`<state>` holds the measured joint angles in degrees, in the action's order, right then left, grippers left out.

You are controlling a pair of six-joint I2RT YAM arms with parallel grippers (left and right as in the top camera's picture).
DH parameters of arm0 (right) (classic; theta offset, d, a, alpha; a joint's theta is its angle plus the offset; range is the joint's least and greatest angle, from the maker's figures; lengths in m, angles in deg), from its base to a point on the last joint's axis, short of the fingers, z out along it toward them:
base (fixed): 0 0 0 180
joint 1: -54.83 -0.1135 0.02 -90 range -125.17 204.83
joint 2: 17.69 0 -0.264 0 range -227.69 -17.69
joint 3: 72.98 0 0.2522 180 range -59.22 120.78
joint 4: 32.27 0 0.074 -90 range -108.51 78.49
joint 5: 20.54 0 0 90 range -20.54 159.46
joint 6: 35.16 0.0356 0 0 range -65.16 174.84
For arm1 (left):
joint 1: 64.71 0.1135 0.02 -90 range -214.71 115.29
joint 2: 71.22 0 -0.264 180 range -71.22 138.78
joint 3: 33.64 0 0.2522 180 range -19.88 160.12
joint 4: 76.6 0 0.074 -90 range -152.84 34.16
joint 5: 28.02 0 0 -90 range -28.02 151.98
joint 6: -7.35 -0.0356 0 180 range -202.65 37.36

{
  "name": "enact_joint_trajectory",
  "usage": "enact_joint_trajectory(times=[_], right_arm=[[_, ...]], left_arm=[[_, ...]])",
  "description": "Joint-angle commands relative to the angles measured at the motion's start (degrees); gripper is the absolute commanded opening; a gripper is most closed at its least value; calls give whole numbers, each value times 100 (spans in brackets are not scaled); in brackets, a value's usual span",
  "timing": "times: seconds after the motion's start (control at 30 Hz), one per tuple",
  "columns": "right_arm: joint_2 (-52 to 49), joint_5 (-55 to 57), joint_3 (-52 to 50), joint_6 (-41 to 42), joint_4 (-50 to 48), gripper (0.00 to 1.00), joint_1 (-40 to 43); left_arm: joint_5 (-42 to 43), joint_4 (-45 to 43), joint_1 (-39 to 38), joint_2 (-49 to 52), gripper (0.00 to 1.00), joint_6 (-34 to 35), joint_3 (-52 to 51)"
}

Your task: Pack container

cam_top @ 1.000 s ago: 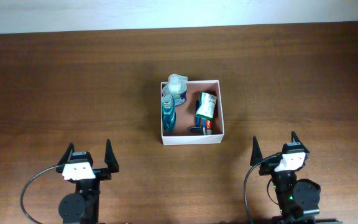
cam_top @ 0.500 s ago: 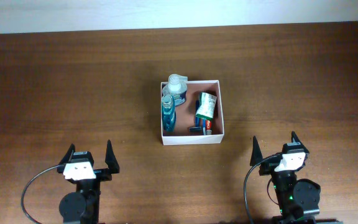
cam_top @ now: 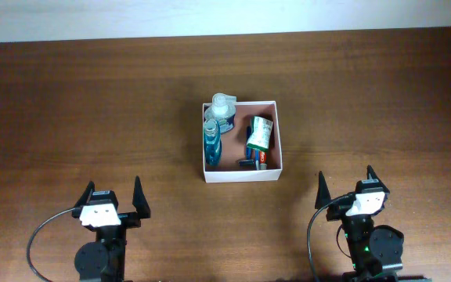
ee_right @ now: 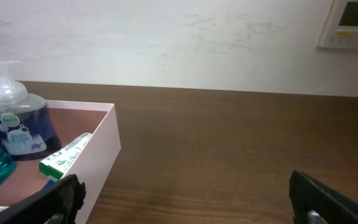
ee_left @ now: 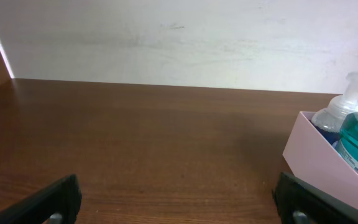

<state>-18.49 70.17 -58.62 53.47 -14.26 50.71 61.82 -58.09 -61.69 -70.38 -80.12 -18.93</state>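
Observation:
The container [cam_top: 239, 174], a shallow square box with white walls and a pinkish inside, sits at the table's centre. Inside it lie a teal mouthwash bottle [cam_top: 211, 145], a clear pump soap bottle [cam_top: 222, 110], and a green-and-white tube [cam_top: 259, 133] over a small blue and red item [cam_top: 254, 161]. My left gripper [cam_top: 113, 198] rests near the front edge at the left, open and holding nothing. My right gripper [cam_top: 346, 186] rests at the front right, open, also with nothing between its fingers. In the left wrist view the container [ee_left: 319, 165] stands to the right; in the right wrist view the container [ee_right: 95, 155] stands to the left.
The wooden table [cam_top: 92, 110] runs back to a white wall [ee_right: 166, 37]. A wall-mounted thermostat [ee_right: 348, 22] shows at the upper right of the right wrist view.

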Motion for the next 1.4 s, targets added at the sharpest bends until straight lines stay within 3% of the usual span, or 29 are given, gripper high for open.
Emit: enact_joint_trajectory(times=[0.0,1.37], right_arm=[[61,-7,-28,7,39,99,-33],[61,-7,-28,7,39,98,-33]], left_arm=[[39,0,13,-50,99,-131,-42],[39,0,13,-50,99,-131,-42]])
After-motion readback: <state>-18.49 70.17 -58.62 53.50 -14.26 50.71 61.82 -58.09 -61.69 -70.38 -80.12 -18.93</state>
